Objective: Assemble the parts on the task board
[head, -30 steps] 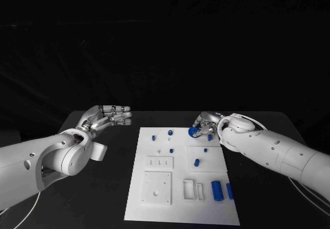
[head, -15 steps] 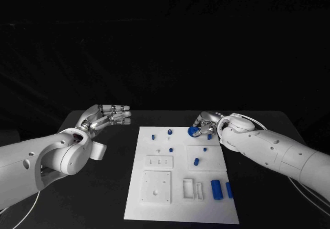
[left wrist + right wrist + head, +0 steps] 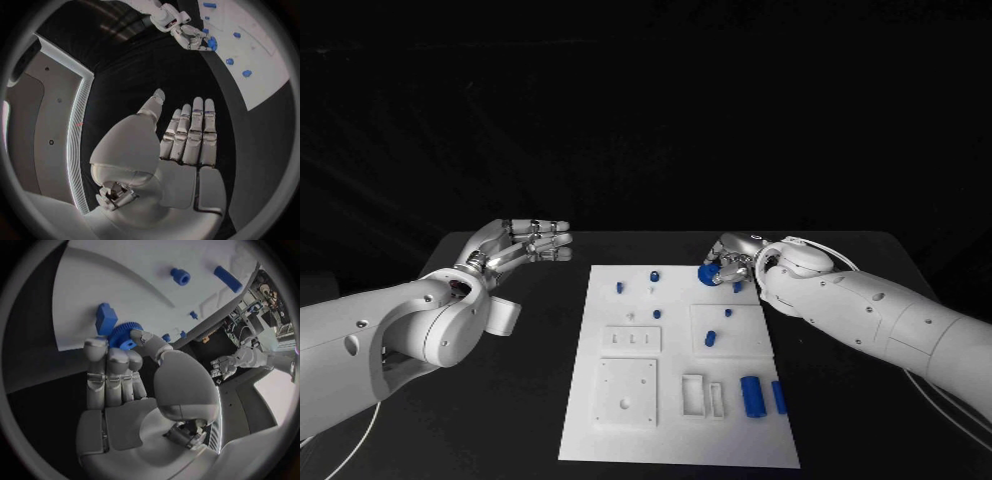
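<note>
Blue gear (image 3: 125,335) pinched in the right hand (image 3: 733,262) at the task board's (image 3: 678,440) far edge.
Left hand (image 3: 519,244) hovers empty, fingers spread, over the desk (image 3: 531,400); a blue block (image 3: 105,318) sits just beside the gear.

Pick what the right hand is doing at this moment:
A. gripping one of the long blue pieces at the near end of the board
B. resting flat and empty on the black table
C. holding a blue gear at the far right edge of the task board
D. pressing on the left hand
C: the right hand holds a blue gear in its fingertips over the far right edge of the task board.
</note>
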